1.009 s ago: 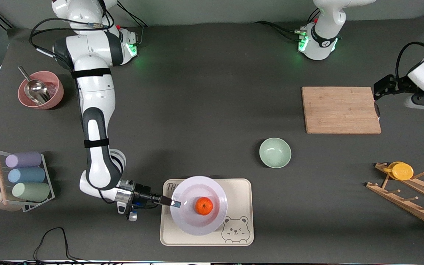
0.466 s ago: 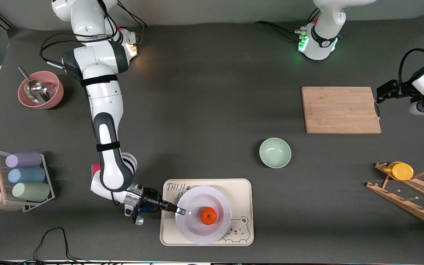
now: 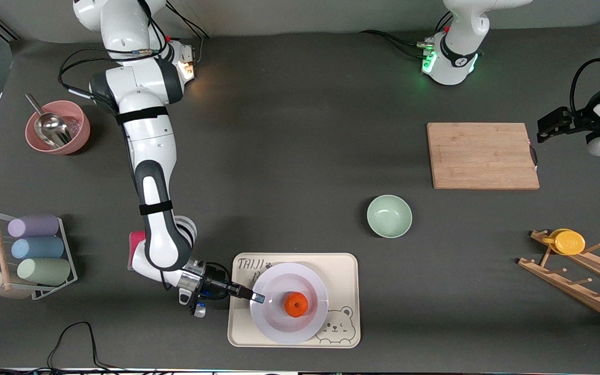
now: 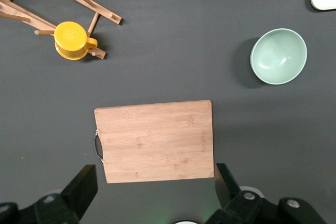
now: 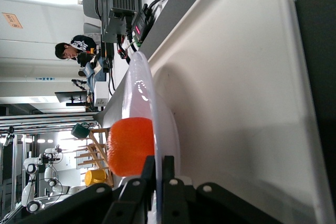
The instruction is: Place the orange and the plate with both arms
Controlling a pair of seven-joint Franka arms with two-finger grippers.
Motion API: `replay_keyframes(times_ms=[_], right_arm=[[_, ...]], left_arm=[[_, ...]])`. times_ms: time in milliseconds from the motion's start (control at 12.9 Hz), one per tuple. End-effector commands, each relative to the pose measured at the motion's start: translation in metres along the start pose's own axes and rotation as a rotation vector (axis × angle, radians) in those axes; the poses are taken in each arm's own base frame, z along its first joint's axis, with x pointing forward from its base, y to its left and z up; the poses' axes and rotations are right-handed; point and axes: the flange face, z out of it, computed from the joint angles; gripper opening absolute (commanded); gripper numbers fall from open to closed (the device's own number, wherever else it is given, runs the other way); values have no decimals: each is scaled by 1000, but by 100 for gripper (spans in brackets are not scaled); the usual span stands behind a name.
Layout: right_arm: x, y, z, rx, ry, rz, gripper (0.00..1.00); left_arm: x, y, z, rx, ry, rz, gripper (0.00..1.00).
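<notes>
The pale lavender-white plate [image 3: 279, 323] rests over the cream bear tray [image 3: 347, 265] near the front camera, with the orange [image 3: 296, 304] in its centre. My right gripper [image 3: 255, 298] is shut on the plate's rim at the side toward the right arm's end. In the right wrist view the plate [image 5: 149, 108] shows edge-on between the fingers [image 5: 168, 171], with the orange [image 5: 130, 145] on it and the tray [image 5: 236, 103] under it. My left gripper [image 3: 542, 127] is open and empty, up in the air beside the wooden cutting board [image 3: 482, 155]; it waits.
A mint-green bowl [image 3: 389, 215] sits mid-table. A wooden rack [image 3: 581, 284] holds a yellow cup [image 3: 568, 241] at the left arm's end. A pink bowl with a scoop [image 3: 58, 126] and a rack of pastel cups [image 3: 34, 250] stand at the right arm's end.
My right gripper has carried the plate and orange a little toward the left arm's end and nearer the front camera, down over the tray. My left gripper drew slightly away from the cutting board.
</notes>
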Motion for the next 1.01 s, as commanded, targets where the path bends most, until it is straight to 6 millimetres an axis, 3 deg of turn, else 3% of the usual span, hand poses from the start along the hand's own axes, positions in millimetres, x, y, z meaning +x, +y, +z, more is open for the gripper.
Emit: replay_keyframes(times_ms=[0,311,621,932], right_arm=[[4,-2,2,-1,-1,-37,97],[12,-18,-9,-54,-21,-98,100],[25,-65,-45,-187,-91,-158,100],[17,-101,-91,-344,-215,-236,100]], left_arm=[[-2,3,-8,0,9,0,100],[-3,-2,-5,-4,-6,-9,100],[-2,0,-3,-4,-10,-15,100],[5,1,1,-25,16,-14,100]])
